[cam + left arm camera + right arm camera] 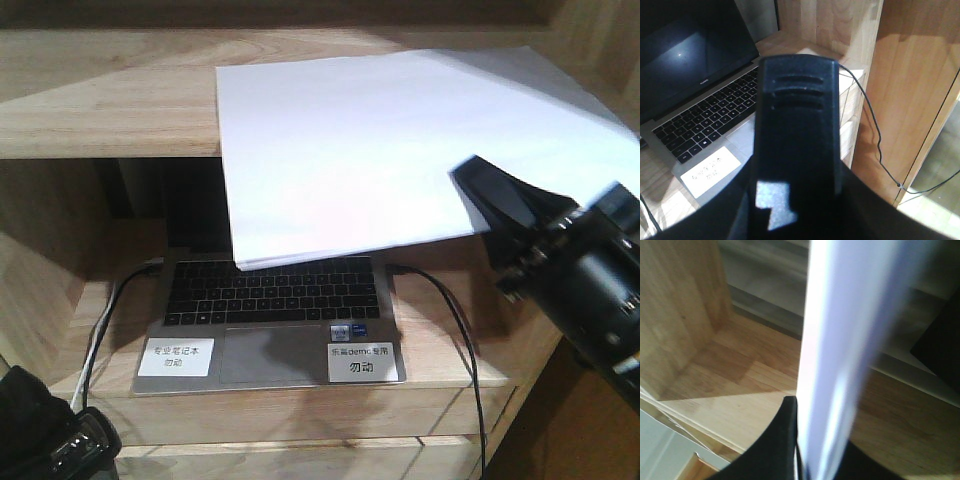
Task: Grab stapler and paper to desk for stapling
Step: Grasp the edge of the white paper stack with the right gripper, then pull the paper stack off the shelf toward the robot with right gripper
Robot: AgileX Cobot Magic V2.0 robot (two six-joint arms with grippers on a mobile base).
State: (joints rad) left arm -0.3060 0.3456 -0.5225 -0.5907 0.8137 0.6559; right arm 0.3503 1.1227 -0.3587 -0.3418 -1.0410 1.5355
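Right fingers [500, 195]: closed on the right edge of the paper [390, 150]. In the right wrist view the sheets run edge-on between them [785, 450].
Paper: a thin white stack held in the air in front of the upper shelf [110, 100] of the wooden shelf unit, spreading left and away from the right fingers. Its near edge hides part of the compartment below.
Lower compartment [60, 260]: holds an open laptop [270, 300], below and to the left of the right fingers. Two white labels [176, 357] sit on its palm rest, and a cable [450, 320] runs down on each side.
Left fingers [795, 125]: a black ridged bar fills the left wrist view, so I cannot tell whether they are open or closed. The laptop's keyboard and dark screen lie beyond them to the left.
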